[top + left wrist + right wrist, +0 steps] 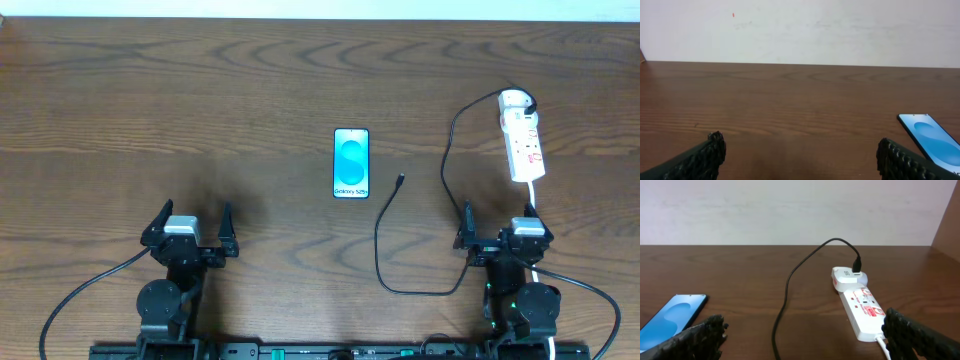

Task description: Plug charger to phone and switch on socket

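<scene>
One phone [351, 163], flat on the bench [200, 90], screen up. Its long axis runs away from the robot, with the text end nearest the robot.

One charger [381, 240], a thin black cable. It starts at the white adapter [847, 275] well right of the phone and drops toward the robot. It then loops left and comes back up. The free plug tip [400, 180] lies just right of the phone's near end. The tip points away from the robot, tilted slightly right, and is not touching the phone.

One socket [523, 140], well right of the phone. Its long axis is roughly parallel to the phone's, and the adapter sits at its far end. The white cord [533, 200] leaves the near end. Switch position can't be read.

Two arms, both low at the robot's side of the bench and pointing forward along the phone's long axis. The left gripper [195, 212] is left of the phone and closer to the robot, jaws spread wide and holding nothing. The right gripper [499, 222] is right of the phone and closer to the robot, just beside the cable loop. Its jaws are also wide apart and empty.
</scene>
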